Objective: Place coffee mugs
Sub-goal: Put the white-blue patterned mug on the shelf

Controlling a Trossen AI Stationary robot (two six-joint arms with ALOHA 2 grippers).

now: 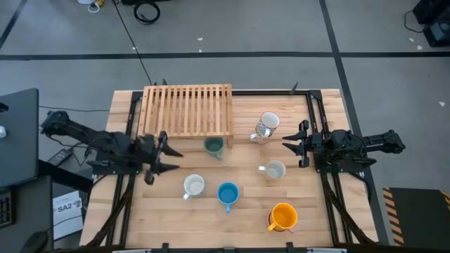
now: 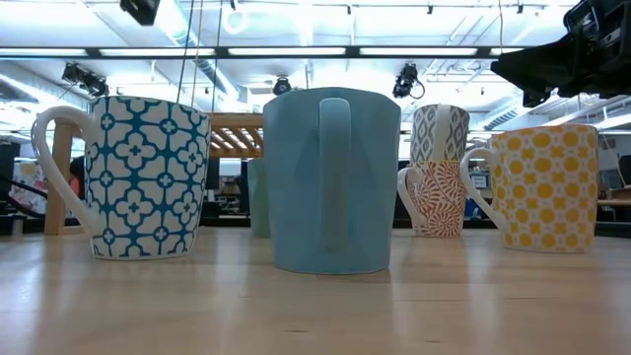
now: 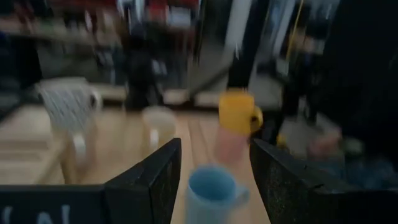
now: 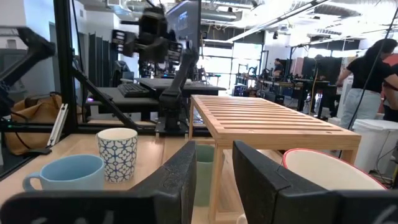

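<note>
This is a robotics lab in a large open workspace. Two dark arms are mounted at a wooden counter (image 1: 211, 211) standing on grey, tape-marked floor. Beyond it, strip lights run along an exposed ceiling, with rows of desks, a keyboard (image 4: 132, 89) and a person (image 4: 367, 81) standing.
</note>
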